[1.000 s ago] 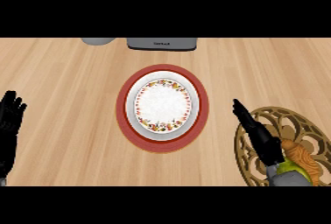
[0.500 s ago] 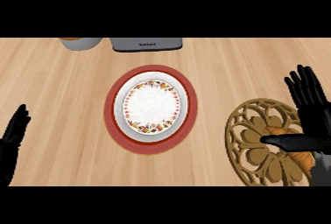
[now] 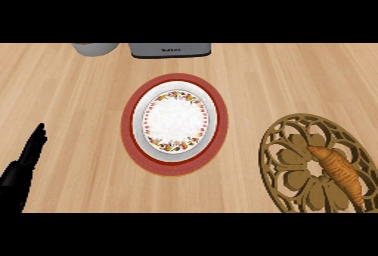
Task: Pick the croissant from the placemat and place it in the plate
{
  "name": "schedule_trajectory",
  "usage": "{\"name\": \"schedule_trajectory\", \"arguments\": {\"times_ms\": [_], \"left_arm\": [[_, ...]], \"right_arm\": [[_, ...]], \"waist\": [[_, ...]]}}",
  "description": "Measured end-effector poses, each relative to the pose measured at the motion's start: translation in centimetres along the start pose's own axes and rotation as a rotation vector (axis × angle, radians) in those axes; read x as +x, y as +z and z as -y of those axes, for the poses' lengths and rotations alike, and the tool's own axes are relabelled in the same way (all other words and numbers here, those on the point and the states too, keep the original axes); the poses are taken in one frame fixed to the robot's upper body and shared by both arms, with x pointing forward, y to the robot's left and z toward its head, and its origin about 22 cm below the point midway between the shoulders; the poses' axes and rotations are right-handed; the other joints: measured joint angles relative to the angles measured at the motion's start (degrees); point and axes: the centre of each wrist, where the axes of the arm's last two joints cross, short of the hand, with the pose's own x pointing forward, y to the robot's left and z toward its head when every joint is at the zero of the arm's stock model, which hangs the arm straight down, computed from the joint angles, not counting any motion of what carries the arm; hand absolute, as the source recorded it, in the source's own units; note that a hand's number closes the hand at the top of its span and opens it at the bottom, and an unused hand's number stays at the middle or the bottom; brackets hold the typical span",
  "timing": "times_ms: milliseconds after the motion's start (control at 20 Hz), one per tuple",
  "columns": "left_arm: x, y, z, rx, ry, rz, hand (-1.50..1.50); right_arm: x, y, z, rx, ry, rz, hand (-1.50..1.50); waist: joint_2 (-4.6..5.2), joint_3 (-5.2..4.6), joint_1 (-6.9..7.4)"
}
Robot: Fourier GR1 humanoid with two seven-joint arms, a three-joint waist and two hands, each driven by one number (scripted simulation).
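Observation:
An orange-brown croissant (image 3: 338,171) lies on the round gold openwork placemat (image 3: 295,165) at the lower right. A white plate (image 3: 176,120) with a flowered rim sits mid-counter on a red round mat (image 3: 133,135). My left hand (image 3: 23,167) shows at the lower left edge, fingers straight and pointing up, holding nothing. My right hand does not show in the head view.
A grey box-shaped appliance (image 3: 170,49) stands at the counter's back edge. Left of it is a pale round vessel (image 3: 95,48), cut off by the top band. Bare wooden counter (image 3: 66,100) lies between the left hand and the plate.
The right hand, which hovered over the placemat and croissant, has left the view, uncovering the croissant. The view has shifted, so plate and placemat sit further left. The left hand stays near the left edge.

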Motion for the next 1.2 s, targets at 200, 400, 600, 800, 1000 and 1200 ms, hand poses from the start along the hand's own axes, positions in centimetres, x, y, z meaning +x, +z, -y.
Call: {"name": "schedule_trajectory", "arguments": {"times_ms": [200, 400, 600, 800, 1000, 1200], "left_arm": [[0.1, -0.4, 0.0, -0.011, -0.005, 0.009, 0.0], [0.0, -0.4, 0.2, -0.024, -0.003, 0.014, 0.0], [0.1, -0.6, 0.3, -0.028, 0.0, 0.022, 0.0], [0.4, -1.0, 1.6, -0.036, -0.002, 0.03, 0.0], [0.6, -1.7, 1.5, -0.041, -0.005, 0.034, 0.0], [0.6, -2.2, 1.8, -0.044, -0.004, 0.035, 0.0]], "right_arm": [[2.8, 0.9, 2.2, 0.119, 0.121, -0.072, -1.5], [5.1, 0.8, 3.6, 0.234, 0.311, -0.178, -1.5], [7.1, -0.3, 4.2, 0.313, 0.467, -0.278, -1.5], [7.9, -1.7, 4.2, 0.366, 0.571, -0.379, -1.5], [8.0, -3.3, 3.8, 0.438, 0.653, -0.473, -1.5], [6.8, -4.8, 3.4, 0.504, 0.707, -0.56, -1.5]], "waist": [[0.14, -0.02, 0.62], [0.26, -0.04, 1.14], [0.36, -0.05, 1.73], [0.47, -0.02, 2.14], [0.54, -0.02, 2.62], [0.61, 0.01, 3.02]]}}
